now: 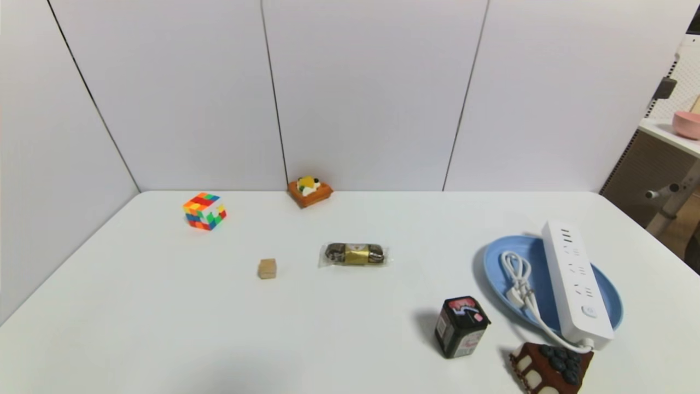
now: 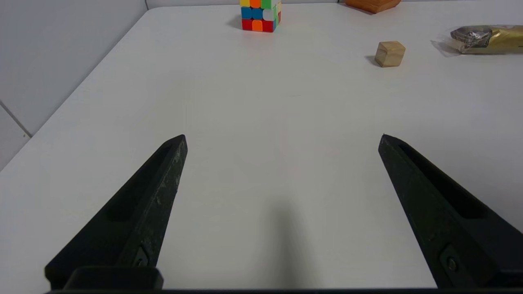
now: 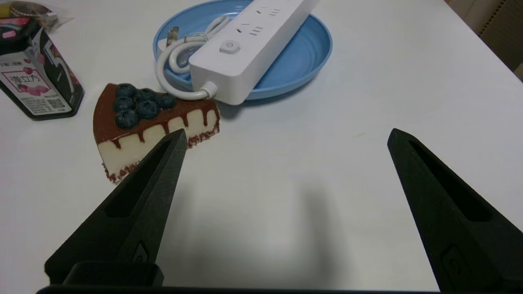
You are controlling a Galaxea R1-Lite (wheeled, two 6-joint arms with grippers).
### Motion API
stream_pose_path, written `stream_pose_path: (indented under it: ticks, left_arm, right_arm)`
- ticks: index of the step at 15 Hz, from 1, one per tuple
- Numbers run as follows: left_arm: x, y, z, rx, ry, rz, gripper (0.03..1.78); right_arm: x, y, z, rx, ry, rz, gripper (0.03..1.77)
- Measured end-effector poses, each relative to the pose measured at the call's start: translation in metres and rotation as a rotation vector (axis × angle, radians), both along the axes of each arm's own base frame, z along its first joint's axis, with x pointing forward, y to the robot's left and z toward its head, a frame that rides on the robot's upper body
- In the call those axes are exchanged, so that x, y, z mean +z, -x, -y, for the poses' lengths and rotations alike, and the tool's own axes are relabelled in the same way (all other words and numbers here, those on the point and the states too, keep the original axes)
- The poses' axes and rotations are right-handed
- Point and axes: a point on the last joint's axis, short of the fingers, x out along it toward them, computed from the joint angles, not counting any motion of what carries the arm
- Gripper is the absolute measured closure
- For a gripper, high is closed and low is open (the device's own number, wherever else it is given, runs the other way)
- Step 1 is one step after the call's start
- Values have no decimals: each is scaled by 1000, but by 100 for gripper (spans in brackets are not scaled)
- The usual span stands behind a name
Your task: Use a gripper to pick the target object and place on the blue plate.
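The long white power strip (image 1: 576,282) (image 3: 249,45) lies across the light-blue plate (image 1: 495,262) (image 3: 304,61) at the table's right, its button end overhanging the near rim. Its coiled white cord (image 1: 519,282) (image 3: 179,57) rests in the plate beside it. Neither arm shows in the head view. My right gripper (image 3: 286,136) is open over bare table, short of the plate, with nothing between its fingers. My left gripper (image 2: 284,136) is open too, above bare table on the left side.
A cake slice with blueberries (image 1: 552,366) (image 3: 151,122) and a black carton (image 1: 461,326) (image 3: 34,73) sit just before the plate. Farther off are a gold-wrapped snack (image 1: 354,254), a wooden cube (image 1: 267,268) (image 2: 390,53), a colour cube (image 1: 204,210) (image 2: 260,14) and an orange dessert (image 1: 310,191).
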Motion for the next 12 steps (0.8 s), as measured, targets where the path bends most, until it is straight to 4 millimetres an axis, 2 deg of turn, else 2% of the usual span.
stream_pose_path:
  ticks: [4,7,12]
  left_arm:
    - [0,0,0,1,0,0,12]
    - [0,0,0,0,0,0,12]
    - [0,0,0,0,0,0,12]
  right_arm:
    - [-8,12,0,-6,-61,88,11]
    - [-8,14,0,-17,-115,121,11]
    - [-9,15,0,-8,-101,127,11]
